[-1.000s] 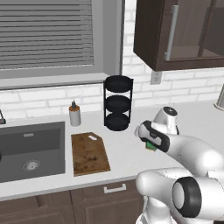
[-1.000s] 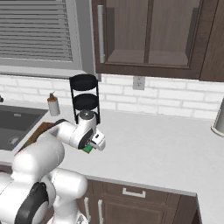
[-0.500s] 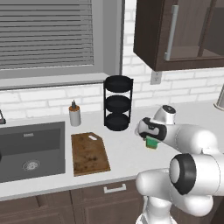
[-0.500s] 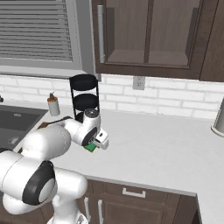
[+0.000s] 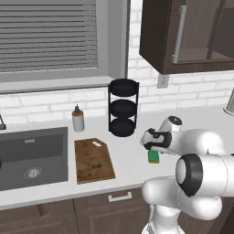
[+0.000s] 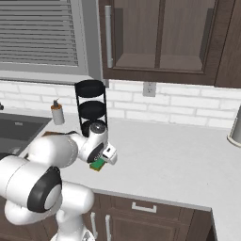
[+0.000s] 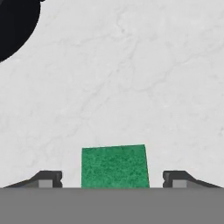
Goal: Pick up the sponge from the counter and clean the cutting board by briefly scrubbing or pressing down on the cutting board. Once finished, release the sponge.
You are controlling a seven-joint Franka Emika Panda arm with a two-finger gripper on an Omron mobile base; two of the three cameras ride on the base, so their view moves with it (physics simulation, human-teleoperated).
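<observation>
On the bench (image 5: 128, 157), right of the cutting board (image 5: 93, 160), the sponge (image 7: 114, 166) lies between the spread fingertips (image 7: 46, 178) of the gripper (image 7: 113, 179), ungrasped.

In the hand view the sponge (image 7: 114, 166) is cut off at the bottom, and a black rack (image 7: 15, 24) is clipped by the upper left corner. In the right base view the arm hides most of the cutting board (image 6: 48, 134) at mid left, and the sink (image 6: 16, 129) runs off the left edge.
</observation>
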